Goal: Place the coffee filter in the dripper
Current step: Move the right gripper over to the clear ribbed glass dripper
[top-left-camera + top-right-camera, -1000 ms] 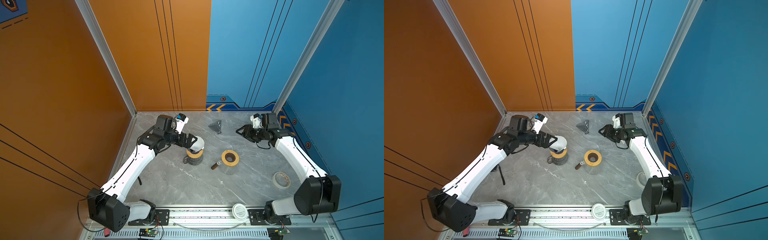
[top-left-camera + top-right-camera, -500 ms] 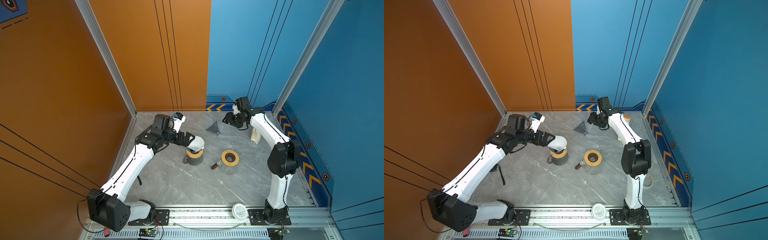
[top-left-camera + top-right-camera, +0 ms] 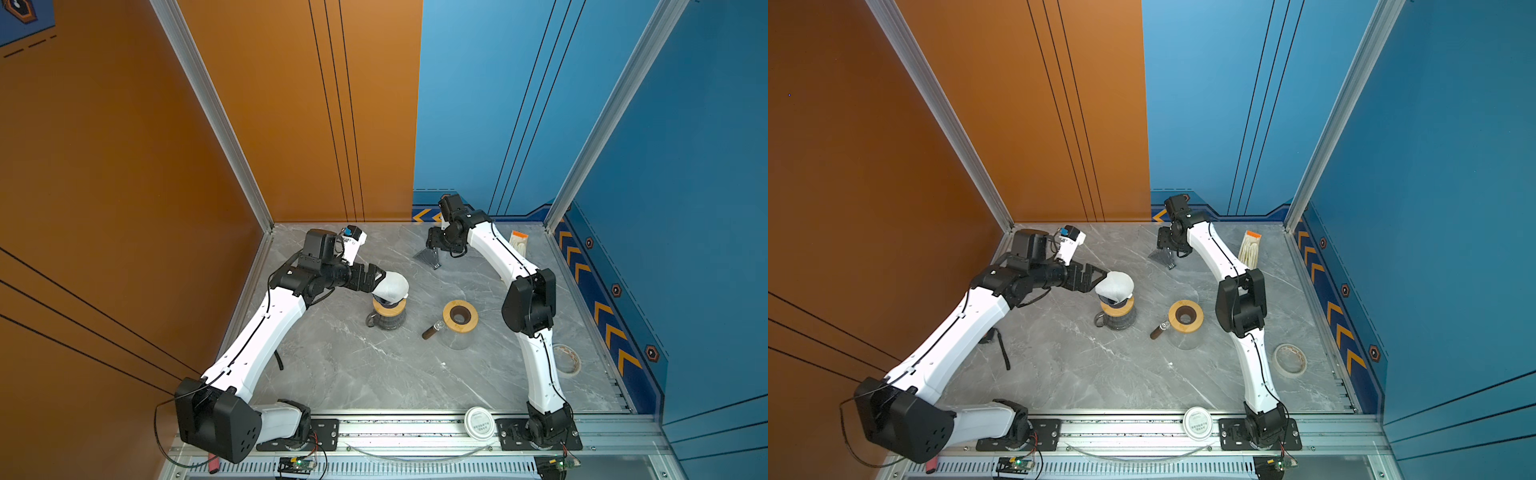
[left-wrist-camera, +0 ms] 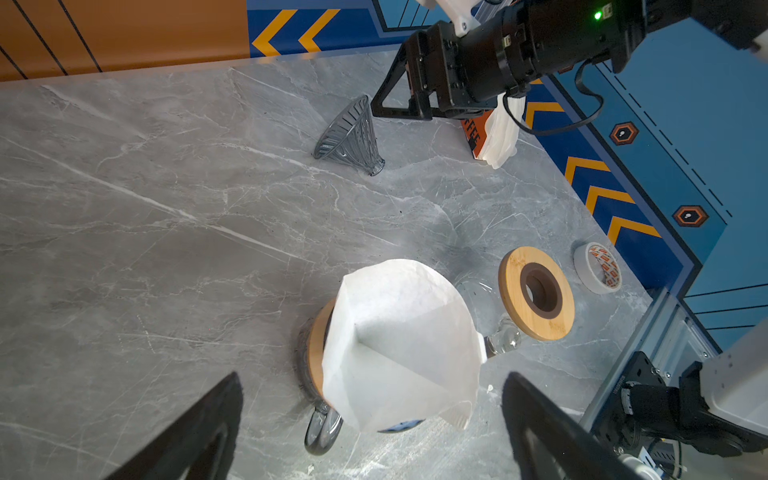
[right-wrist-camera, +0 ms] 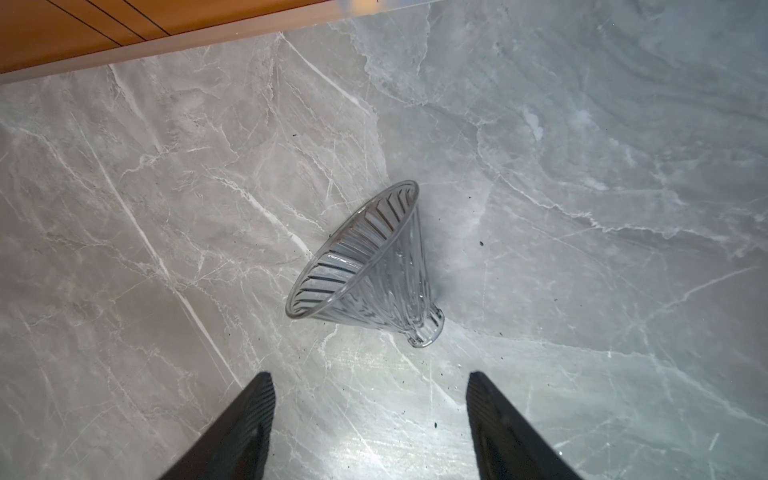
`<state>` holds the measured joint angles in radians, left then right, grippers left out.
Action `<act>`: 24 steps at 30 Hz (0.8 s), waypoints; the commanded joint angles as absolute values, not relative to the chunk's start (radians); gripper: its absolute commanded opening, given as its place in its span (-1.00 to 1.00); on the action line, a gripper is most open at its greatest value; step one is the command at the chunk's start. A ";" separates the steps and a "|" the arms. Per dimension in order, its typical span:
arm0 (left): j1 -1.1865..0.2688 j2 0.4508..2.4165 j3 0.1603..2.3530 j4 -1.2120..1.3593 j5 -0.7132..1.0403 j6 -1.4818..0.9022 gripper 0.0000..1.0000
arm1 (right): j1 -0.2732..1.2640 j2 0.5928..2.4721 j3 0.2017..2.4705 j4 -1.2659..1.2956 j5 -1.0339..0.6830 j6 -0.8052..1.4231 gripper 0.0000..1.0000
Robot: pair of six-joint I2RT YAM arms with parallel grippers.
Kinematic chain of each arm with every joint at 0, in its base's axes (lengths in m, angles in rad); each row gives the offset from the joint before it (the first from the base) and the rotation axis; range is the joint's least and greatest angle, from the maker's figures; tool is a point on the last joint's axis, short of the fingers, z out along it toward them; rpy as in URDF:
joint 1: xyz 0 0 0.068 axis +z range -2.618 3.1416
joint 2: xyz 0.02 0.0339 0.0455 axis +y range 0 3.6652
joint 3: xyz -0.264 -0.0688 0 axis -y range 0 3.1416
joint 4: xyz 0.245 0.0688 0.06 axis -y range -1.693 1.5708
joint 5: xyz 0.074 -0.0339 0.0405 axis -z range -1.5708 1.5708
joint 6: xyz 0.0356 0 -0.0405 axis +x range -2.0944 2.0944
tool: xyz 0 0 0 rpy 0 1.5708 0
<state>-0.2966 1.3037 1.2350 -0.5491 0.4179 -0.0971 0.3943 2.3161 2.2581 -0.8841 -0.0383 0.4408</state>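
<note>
Over on the left, the left gripper [image 3: 1098, 281] is hanging with its jaws spread wide, gripping nothing. The white coffee filter [image 4: 399, 345] is sitting just ahead of its fingertips and, in the left wrist view, standing apart from both of them. That filter is resting opened out and tilted on the wooden collar of a glass jug [image 3: 388, 322] (its handle is poking out towards the left wall), so it is not lying in the dripper. Further right and nearer the back wall, the dripper [image 5: 365, 266], a clear ribbed cone, is lying on its side on the grey marble table [image 3: 353, 374], its wide mouth turning leftwards. The right gripper [image 3: 438, 248] is hovering just beside it, jaws parted and empty, with the cone sitting ahead of the fingertips rather than between them. Right of the jug, a second glass vessel [image 3: 459, 318] with a wooden ring top is standing mid-table. A white lid [image 3: 479, 423] is resting on the front rail, a pack of filters [image 3: 518, 243] is lying near the back right corner, and a tape roll [image 3: 565, 360] is sitting by the right edge
</note>
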 commanded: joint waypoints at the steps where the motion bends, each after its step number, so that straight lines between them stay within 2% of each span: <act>1: -0.283 1.283 1.218 -0.557 0.447 -0.097 0.96 | 0.406 2.341 2.304 -0.917 0.070 0.428 0.46; 5: -0.274 1.270 1.206 -0.557 0.446 -0.101 0.96 | 0.403 2.342 2.304 -0.881 0.086 0.414 0.47; 15: -0.265 1.264 1.197 -0.558 0.443 -0.112 0.96 | 0.375 2.358 2.301 -0.769 -0.005 0.182 0.59; 24: -0.263 1.267 1.204 -0.577 0.427 -0.117 0.96 | 0.300 2.399 2.303 -0.726 -0.200 0.099 0.51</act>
